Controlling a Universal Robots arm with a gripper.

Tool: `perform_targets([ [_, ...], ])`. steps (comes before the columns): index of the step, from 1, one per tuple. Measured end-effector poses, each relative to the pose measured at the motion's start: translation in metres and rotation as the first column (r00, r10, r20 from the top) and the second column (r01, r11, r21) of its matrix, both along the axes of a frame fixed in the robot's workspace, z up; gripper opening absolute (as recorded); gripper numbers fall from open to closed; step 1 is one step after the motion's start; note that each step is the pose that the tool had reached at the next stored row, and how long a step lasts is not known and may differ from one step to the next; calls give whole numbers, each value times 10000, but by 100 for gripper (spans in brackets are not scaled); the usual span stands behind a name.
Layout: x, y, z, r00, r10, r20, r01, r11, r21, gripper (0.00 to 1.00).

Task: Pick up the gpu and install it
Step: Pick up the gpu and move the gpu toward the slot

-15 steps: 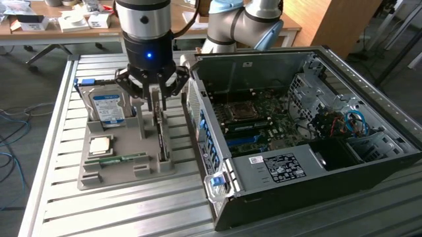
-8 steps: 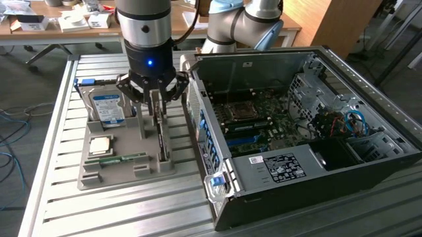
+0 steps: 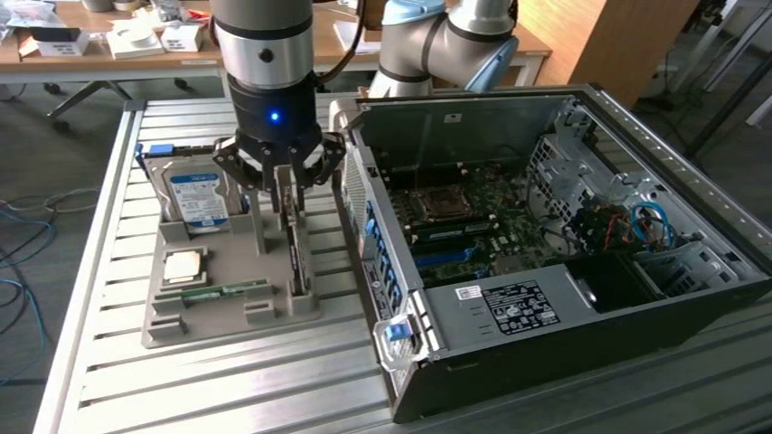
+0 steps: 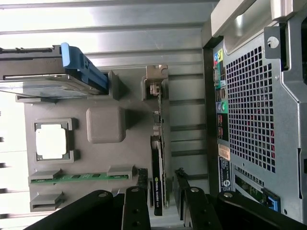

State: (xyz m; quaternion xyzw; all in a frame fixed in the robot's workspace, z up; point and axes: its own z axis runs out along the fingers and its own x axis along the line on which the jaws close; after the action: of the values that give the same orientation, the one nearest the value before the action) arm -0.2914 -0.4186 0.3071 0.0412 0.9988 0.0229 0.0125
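Note:
The gpu (image 3: 295,253) is a thin dark card standing on edge in a slot of the grey holder tray (image 3: 230,321), its silvery bracket at the far end. My gripper (image 3: 286,190) hangs straight above it, one finger on each side of the card's upper edge. In the wrist view the gpu (image 4: 157,191) runs between the two fingertips (image 4: 142,176), with a small gap showing on either side. The gripper (image 4: 160,175) is open and straddles the card. The open computer case (image 3: 543,253) lies on the exterior view's right of the tray, its motherboard (image 3: 465,217) exposed.
The tray also holds a silver hard drive (image 3: 199,194) with a blue-white label, a square processor chip (image 3: 183,264) and a green memory stick (image 3: 217,291). The case's rear panel (image 4: 259,110) stands close beside the tray. All of it rests on a slatted metal table (image 3: 181,389).

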Motion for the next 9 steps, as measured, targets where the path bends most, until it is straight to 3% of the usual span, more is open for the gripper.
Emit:
perform_targets([
  [2,0,0,0,10000,0,1,0,10000,0,36],
  [5,0,0,0,10000,0,1,0,10000,1,49],
  [9,0,0,-23,10000,1,4,-1,10000,4,49],
])
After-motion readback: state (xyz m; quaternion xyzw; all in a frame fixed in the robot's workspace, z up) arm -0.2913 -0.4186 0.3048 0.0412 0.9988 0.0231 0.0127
